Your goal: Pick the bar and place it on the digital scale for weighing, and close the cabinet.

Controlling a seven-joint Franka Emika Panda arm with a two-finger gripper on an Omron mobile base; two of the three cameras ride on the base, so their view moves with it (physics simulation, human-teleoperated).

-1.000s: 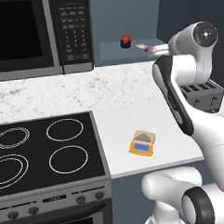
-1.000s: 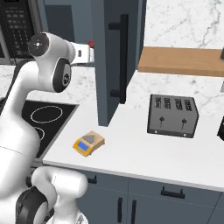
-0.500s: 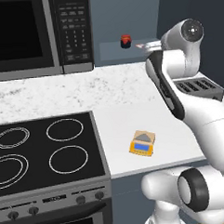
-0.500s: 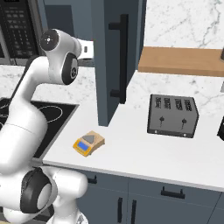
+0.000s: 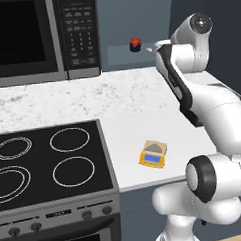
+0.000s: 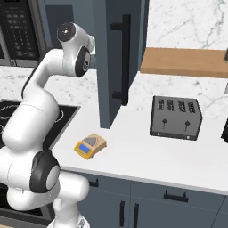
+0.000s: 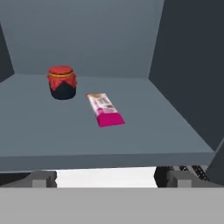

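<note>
The pink-magenta bar (image 7: 105, 110) lies flat on the shelf of the open slate-blue cabinet (image 7: 109, 39), a little ahead of my gripper (image 7: 107, 178). The gripper is open, nothing between its fingertips (image 7: 41, 178), level with the shelf's front edge. In the left base view my hand reaches toward the cabinet opening (image 5: 137, 21), where a sliver of the bar (image 5: 150, 49) shows. The cabinet door (image 6: 111, 67) stands swung open, its black handle (image 6: 124, 58) facing right. The yellow-orange digital scale (image 5: 153, 153) (image 6: 90, 145) sits on the counter near the front edge, nothing on it.
A small red-and-black jar (image 7: 62, 82) (image 5: 135, 43) stands on the shelf left of the bar. The black microwave (image 5: 38, 39) hangs left of the cabinet above the stove (image 5: 44, 161). A dark toaster (image 6: 175, 117) and a wooden shelf (image 6: 185, 61) are to the right.
My arm has swung left and the hand has moved closer to the cabinet shelf, toward the bar. The bar, jar, scale and door have not moved.
</note>
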